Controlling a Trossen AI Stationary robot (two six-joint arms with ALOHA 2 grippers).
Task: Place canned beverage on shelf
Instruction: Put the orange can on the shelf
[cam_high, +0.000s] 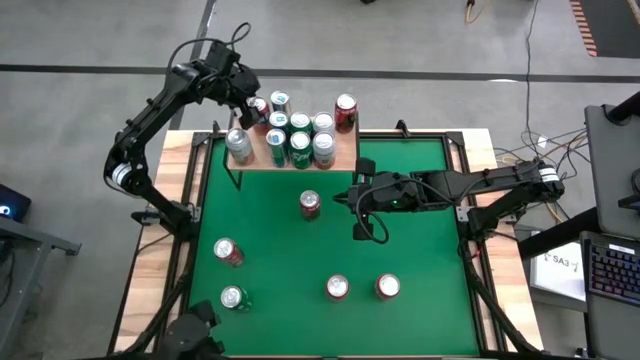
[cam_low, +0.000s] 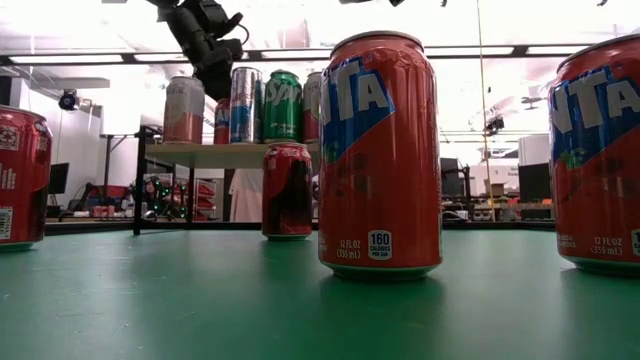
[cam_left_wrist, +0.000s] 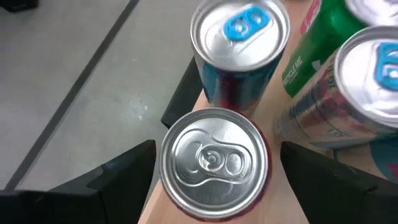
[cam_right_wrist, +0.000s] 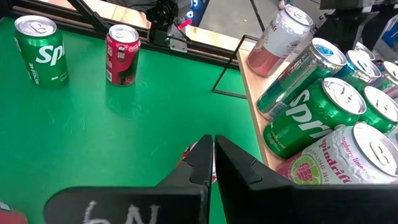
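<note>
Red can (cam_left_wrist: 214, 163) stands on shelf (cam_left_wrist: 177, 186) — between open left gripper (cam_left_wrist: 211, 171) fingers.

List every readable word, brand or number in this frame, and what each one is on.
"NTA", "12 FL OZ (355 mL)", "160 CALORIES": orange can nearest the low camera.
"Spri": green can on the table.
"Spr": green can on the shelf.
"Spindrift": white-pink can.
Other labels: too blurred.

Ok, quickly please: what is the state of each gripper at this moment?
Left gripper: open, fingers apart on both sides of a red can standing on the shelf.
Right gripper: shut, holding nothing.
</note>
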